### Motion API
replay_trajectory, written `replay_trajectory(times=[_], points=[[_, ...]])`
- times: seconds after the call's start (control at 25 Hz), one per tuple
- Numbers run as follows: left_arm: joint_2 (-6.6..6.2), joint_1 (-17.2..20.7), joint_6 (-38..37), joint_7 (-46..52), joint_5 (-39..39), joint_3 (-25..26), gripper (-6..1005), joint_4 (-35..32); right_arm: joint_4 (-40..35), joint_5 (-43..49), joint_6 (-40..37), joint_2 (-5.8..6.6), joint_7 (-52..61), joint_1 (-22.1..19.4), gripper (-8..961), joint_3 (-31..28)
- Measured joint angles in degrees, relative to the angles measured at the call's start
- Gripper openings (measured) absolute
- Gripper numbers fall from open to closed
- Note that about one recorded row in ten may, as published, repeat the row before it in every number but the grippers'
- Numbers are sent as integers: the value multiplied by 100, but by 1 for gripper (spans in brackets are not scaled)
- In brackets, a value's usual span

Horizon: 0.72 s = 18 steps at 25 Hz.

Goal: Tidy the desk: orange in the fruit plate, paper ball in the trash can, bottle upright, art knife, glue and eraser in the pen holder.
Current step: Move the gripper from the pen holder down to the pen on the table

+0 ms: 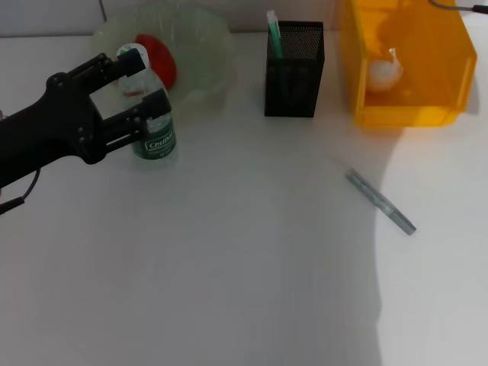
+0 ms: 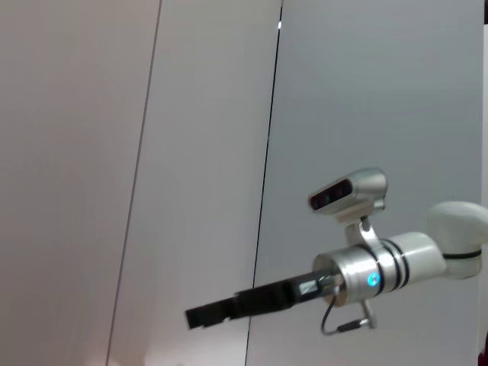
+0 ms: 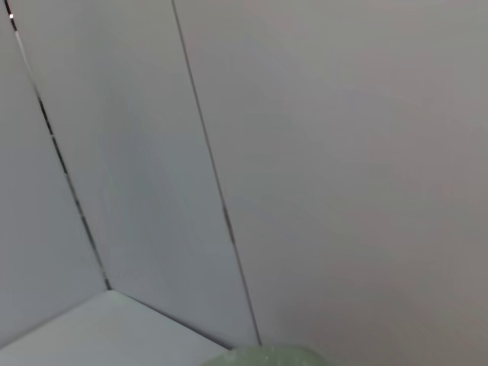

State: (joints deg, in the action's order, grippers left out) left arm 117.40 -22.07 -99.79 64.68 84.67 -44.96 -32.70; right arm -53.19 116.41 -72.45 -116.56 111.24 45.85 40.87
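The bottle (image 1: 156, 141) stands upright on the table at the left, just in front of the fruit plate (image 1: 210, 42). My left gripper (image 1: 145, 88) reaches in from the left and is open around the bottle's upper body. The orange (image 1: 160, 57) lies in the fruit plate. In the trash can (image 1: 450, 46) at the back right lies the paper ball (image 1: 385, 72). The pen holder (image 1: 293, 80) has a green-and-white stick (image 1: 273, 34) in it. The grey art knife (image 1: 381, 202) lies flat on the table at the right. No eraser shows. My right gripper (image 2: 197, 316) hangs raised in front of the wall.
A white wall with panel seams fills both wrist views. The trash can sits close to the right of the pen holder. A shadow covers the table's middle and left.
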Motion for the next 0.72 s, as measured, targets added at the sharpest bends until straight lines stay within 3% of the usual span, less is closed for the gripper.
replay_trajectory(times=[0.08,0.12,0.16,0.2,0.28,0.4,0.48,0.6,0.68,0.72], points=[[-30,35,1,1,21,3,743,0,-1168,129,-918,103,992,-374,458,36],[-65,64,-1,12,39,5,743,0,-1168,129,-918,103,992,-374,464,36],[-81,80,-5,19,46,5,743,0,-1758,324,-1583,237,1636,-517,471,156],[-117,109,-17,37,56,5,743,0,-1758,324,-1583,237,1636,-517,508,156],[-162,164,-41,46,69,2,743,0,-2400,976,-2607,378,2439,-522,582,421],[-188,190,-46,47,70,-22,743,-7,-2620,1469,-3201,351,2650,-423,692,540],[-244,235,-54,48,199,-55,743,-39,-2527,2176,-3560,276,2845,-291,703,940],[-276,252,-55,48,359,-56,742,-59,-2344,2662,-3526,234,2971,-215,710,1279],[-296,256,-56,43,509,-57,742,-67,-1916,3302,-3242,65,3046,-32,703,1618],[-297,256,-56,37,545,-57,742,-67,-1916,3302,-3242,65,3046,-32,700,1618]])
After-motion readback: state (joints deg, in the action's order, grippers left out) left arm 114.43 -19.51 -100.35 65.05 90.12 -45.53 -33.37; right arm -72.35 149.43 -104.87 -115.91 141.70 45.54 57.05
